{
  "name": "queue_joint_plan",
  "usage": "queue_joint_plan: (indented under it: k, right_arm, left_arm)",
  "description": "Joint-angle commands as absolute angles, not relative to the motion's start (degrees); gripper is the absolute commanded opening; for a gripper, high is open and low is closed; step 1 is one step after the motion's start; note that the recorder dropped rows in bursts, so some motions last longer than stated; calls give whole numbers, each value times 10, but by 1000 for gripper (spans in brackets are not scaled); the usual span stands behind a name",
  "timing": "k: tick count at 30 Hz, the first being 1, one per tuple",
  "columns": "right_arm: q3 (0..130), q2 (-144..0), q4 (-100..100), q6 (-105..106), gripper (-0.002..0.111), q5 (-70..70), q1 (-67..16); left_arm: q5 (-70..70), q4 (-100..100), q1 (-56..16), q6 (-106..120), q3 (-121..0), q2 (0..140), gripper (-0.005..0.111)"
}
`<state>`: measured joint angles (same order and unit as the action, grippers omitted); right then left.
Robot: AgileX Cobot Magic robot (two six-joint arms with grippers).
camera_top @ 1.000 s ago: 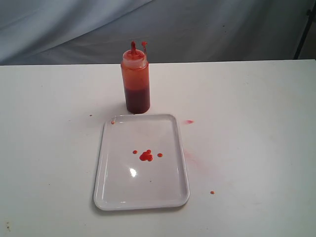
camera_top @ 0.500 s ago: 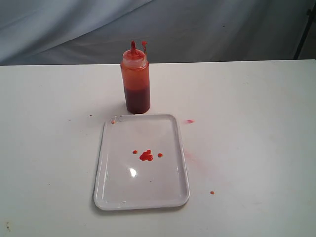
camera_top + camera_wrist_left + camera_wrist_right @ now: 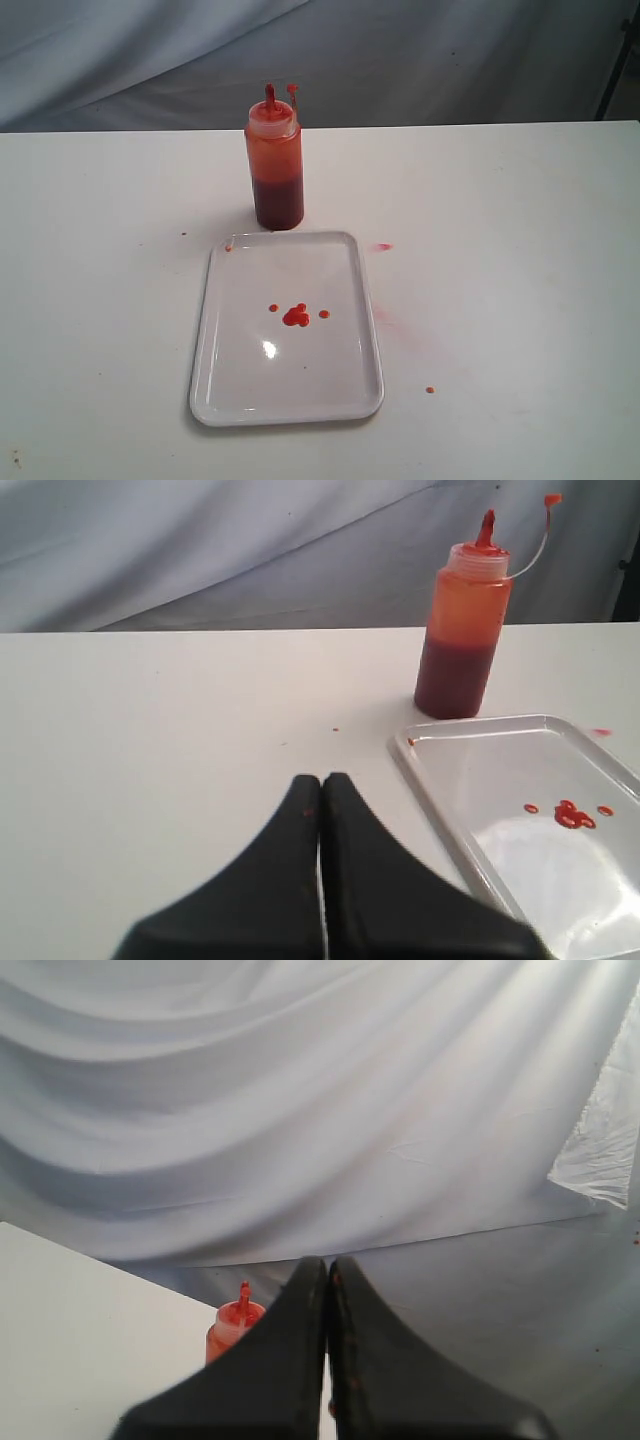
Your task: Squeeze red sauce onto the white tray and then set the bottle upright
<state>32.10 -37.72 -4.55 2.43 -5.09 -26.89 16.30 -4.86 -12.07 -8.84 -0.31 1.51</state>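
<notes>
White worktop [image 3: 520, 220] before a grey cloth [image 3: 450, 60] bears the white tray [image 3: 240, 380], with small blobs of red sauce [image 3: 295, 316] near its middle. Just behind the tray the bottle [image 3: 275, 175] stands upright. Left fingers [image 3: 310, 792] and right fingers [image 3: 315, 1272] are pressed together, empty, clear of both.

Exterior looks down on table [image 3: 520, 220], wrist views low, level, all share bottle [image 3: 274, 165]

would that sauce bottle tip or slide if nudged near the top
The bottle is tall and narrow, so a high nudge could probably tip it. The red sauce fills only its lower part, which likely steadies it somewhat. Its translucent plastic wall probably gives when squeezed.
</notes>
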Motion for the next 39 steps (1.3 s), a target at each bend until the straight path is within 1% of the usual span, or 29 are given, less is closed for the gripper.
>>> queue_joint_plan:
  k: [1, 4, 13, 19, 39]
  right_arm:
    - [319, -376, -42, 24, 0, -57, -266]
    - [319, -376, -42, 24, 0, -57, -266]
    - [319, -376, -42, 24, 0, -57, -266]
    - [319, -376, -42, 24, 0, -57, -266]
    - [319, -376, -42, 24, 0, -57, -266]
  left_arm:
    - [167, -53, -119, -87, 0, 16, 0]
    - [167, -63, -108, -87, 0, 14, 0]
    - [167, -63, 9, -104, 0, 13, 0]
    - [167, -66, 54, -102, 0, 8, 0]
    - [165, -66, 54, -102, 0, 0, 0]
